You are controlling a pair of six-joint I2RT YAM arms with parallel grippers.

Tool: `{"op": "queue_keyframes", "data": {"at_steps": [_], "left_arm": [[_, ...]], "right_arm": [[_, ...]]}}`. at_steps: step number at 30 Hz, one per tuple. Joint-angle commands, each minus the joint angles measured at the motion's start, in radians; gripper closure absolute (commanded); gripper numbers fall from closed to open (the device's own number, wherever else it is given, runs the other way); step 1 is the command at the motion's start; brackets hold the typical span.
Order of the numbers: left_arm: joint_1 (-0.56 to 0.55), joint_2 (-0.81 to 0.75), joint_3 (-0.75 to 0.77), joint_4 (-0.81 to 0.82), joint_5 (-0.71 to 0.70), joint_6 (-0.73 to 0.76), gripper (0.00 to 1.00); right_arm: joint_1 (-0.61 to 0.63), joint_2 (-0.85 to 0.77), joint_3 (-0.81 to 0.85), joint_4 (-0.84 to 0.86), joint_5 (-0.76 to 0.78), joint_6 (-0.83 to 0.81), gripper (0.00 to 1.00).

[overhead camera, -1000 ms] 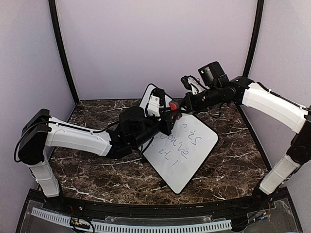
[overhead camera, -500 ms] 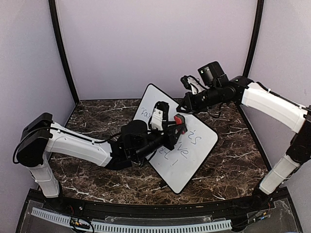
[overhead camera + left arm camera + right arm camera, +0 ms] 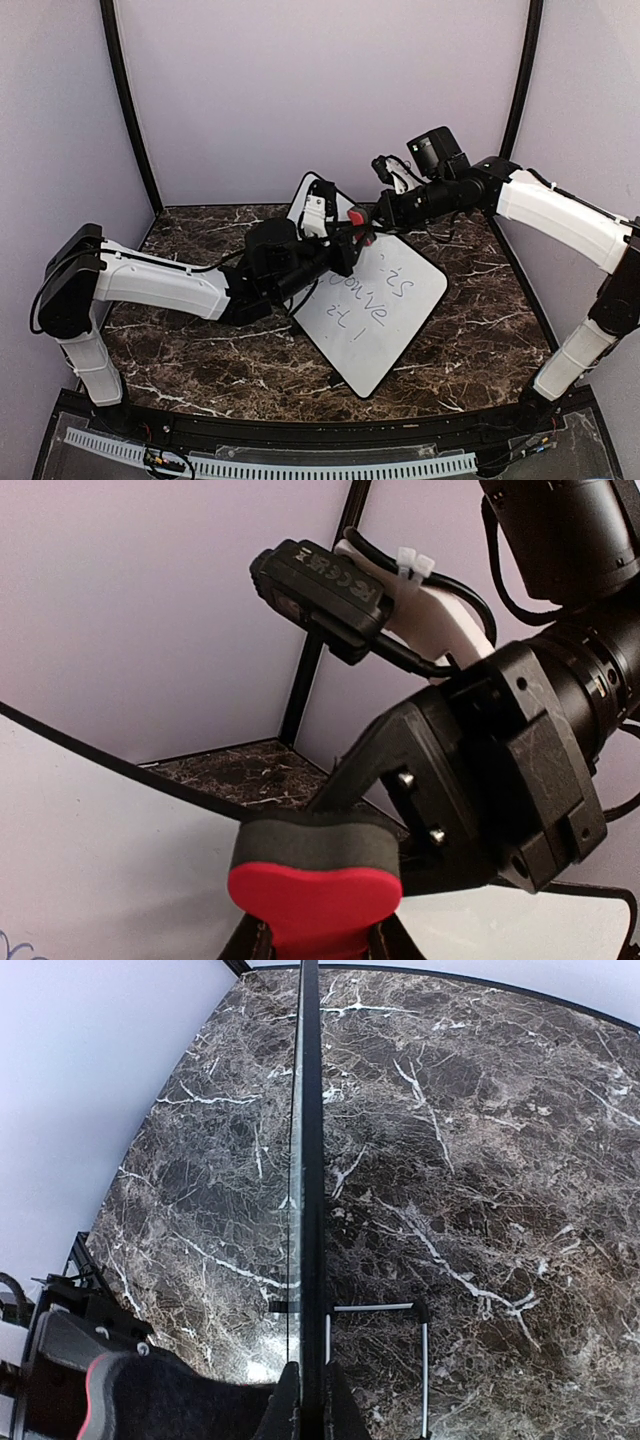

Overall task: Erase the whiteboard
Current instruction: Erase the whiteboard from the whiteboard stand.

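Whiteboard [image 3: 388, 360]: propped tilted over mid-table [image 3: 180, 350]; one corner points at the near edge
Right gripper [image 3: 386, 212]: I read it pinched tight on the far rim
Left gripper [image 3: 352, 242]: closed narrowly round the eraser [image 3: 361, 222]; writing [image 3: 362, 298] lies nearward of it; left arm nearer

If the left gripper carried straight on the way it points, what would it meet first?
Probably the right gripper, close ahead of the red eraser held in the left gripper; depth unclear.

The left arm [image 3: 150, 285] and right arm [image 3: 555, 210] have white shells, black joints. The black right gripper [image 3: 380, 218] shows silver screws [image 3: 405, 778]; white zip ties [image 3: 412, 560] bind its cable [image 3: 455, 585].
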Motion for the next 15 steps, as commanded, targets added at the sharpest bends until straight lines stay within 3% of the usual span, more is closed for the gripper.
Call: {"op": "queue_keyframes", "data": {"at_steps": [1, 15], "left_arm": [[0.018, 0.030, 0.026, -0.077, 0.022, 0.011, 0.96], [-0.106, 0.074, -0.045, -0.071, -0.005, 0.008, 0.96]], "right_arm": [[0.037, 0.017, -0.005, -0.009, -0.043, -0.013, 1.00], [0.037, 0.020, -0.007, -0.001, -0.049, -0.011, 1.00]]}}
